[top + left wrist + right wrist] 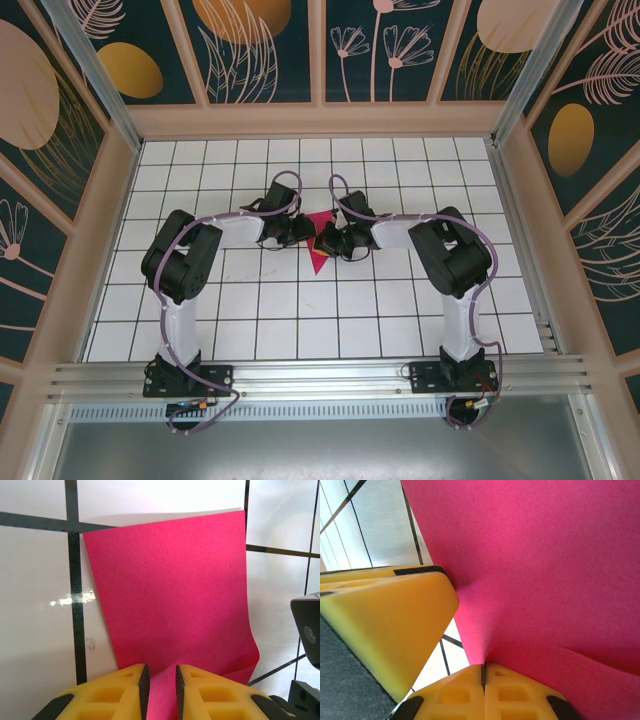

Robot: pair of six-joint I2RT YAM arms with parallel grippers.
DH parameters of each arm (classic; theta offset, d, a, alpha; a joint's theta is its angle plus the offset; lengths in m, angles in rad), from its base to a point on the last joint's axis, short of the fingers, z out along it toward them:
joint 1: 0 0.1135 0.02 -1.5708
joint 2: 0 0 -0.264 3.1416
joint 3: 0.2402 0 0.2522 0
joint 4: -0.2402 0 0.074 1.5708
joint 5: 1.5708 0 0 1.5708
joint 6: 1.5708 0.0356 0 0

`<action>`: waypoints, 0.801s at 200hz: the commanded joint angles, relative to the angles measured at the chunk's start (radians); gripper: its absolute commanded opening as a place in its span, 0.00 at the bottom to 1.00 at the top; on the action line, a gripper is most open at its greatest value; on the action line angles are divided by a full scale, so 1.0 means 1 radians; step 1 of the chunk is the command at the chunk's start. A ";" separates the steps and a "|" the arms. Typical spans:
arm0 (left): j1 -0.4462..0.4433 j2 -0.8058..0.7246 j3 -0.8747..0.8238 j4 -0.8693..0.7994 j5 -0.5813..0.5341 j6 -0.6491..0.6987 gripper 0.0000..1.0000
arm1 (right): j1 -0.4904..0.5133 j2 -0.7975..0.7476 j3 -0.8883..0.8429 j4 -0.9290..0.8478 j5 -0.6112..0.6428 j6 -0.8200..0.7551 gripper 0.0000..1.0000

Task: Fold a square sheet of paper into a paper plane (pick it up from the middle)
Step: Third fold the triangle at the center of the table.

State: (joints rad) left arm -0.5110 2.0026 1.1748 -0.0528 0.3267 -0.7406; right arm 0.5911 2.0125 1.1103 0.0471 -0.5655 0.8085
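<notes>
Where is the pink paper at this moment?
The paper is central in the top view, between the left gripper and the right gripper, which pinches it.

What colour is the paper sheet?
The square sheet of paper is plain bright magenta-pink, best seen in the left wrist view.

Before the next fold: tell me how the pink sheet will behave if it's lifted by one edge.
Probably floppy: the sheet bows and buckles where the right fingers pinch it. Likely very light, so a nudge could slide it across the glossy tiled table. It should crease easily; a fold line shows near its corner.
</notes>
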 commanded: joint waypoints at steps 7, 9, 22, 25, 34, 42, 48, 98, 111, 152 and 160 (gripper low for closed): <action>0.001 -0.027 0.009 -0.083 -0.069 -0.001 0.27 | 0.006 0.031 0.023 -0.041 0.050 -0.031 0.02; 0.000 -0.033 0.010 -0.084 -0.074 -0.003 0.27 | 0.007 0.031 0.024 -0.042 0.052 -0.032 0.02; 0.004 -0.057 0.011 -0.095 -0.104 -0.019 0.30 | 0.007 0.033 0.021 -0.050 0.060 -0.033 0.03; 0.005 -0.062 0.011 -0.098 -0.111 -0.023 0.30 | 0.007 0.032 0.022 -0.051 0.061 -0.032 0.03; 0.013 -0.075 0.011 -0.108 -0.125 -0.035 0.30 | 0.007 0.035 0.022 -0.054 0.061 -0.035 0.04; 0.021 -0.089 0.008 -0.115 -0.137 -0.046 0.30 | 0.007 0.035 0.022 -0.054 0.059 -0.037 0.05; 0.028 -0.098 0.002 -0.114 -0.144 -0.050 0.30 | 0.007 0.036 0.020 -0.054 0.058 -0.036 0.06; 0.083 -0.153 -0.059 -0.103 -0.154 -0.073 0.31 | 0.009 0.033 0.014 -0.049 0.053 -0.035 0.20; 0.085 -0.160 -0.066 -0.100 -0.148 -0.074 0.31 | 0.009 0.030 0.011 -0.047 0.053 -0.033 0.25; 0.086 -0.159 -0.081 -0.078 -0.122 -0.082 0.31 | 0.007 0.024 -0.002 -0.035 0.055 -0.027 0.35; 0.086 -0.158 -0.082 -0.073 -0.116 -0.084 0.31 | 0.007 0.022 -0.005 -0.033 0.056 -0.025 0.35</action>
State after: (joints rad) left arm -0.4248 1.8671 1.1030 -0.1318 0.1947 -0.8062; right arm 0.5983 2.0121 1.1252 0.0551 -0.5758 0.7933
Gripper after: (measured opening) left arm 0.311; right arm 0.346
